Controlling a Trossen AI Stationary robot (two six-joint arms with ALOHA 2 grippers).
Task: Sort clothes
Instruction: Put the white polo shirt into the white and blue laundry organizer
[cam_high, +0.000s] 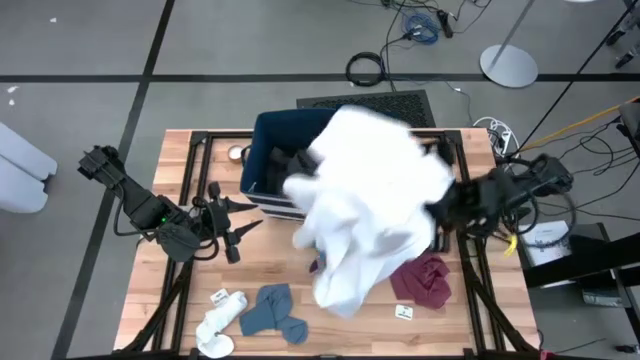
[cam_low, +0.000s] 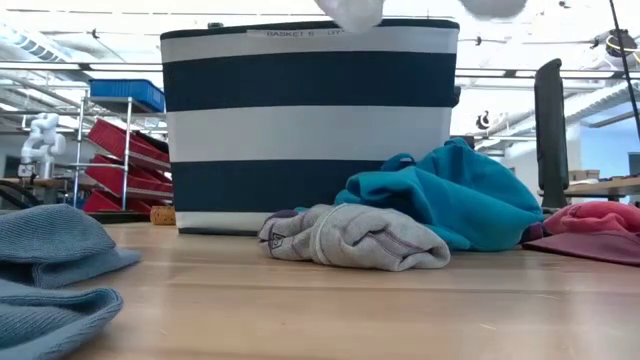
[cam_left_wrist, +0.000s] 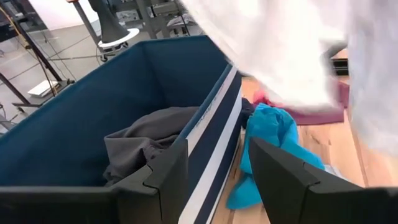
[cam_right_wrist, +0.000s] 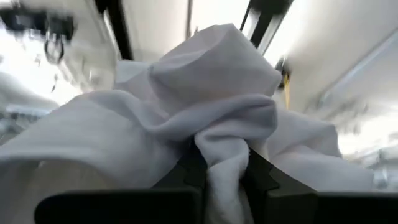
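My right gripper (cam_right_wrist: 224, 173) is shut on a large white garment (cam_high: 370, 195), held high over the table's middle. The garment spreads over the right part of the navy striped bin (cam_high: 275, 160), and its lower ends show above the bin in the low view (cam_low: 345, 12). My left gripper (cam_left_wrist: 217, 180) is open and empty beside the bin's left near corner. A dark grey garment (cam_left_wrist: 143, 146) lies in the bin. A teal garment (cam_low: 450, 195) and a pale grey bundle (cam_low: 350, 238) lie on the table in front of the bin. A maroon garment (cam_high: 425, 280) lies near right. My right gripper pinches a bunched fold of the white garment (cam_right_wrist: 227, 149) between its two fingers, with several layers gathered there. The cloth billows out past the fingers and hangs slack below them, clear of the table. In the high view the garment itself hides the fingertips.
Grey-blue socks (cam_high: 275, 310) and white socks (cam_high: 220, 325) lie near the table's near edge, to the left. A small tag (cam_high: 404, 312) lies near the maroon piece. Bare wood shows between my left gripper and the socks.
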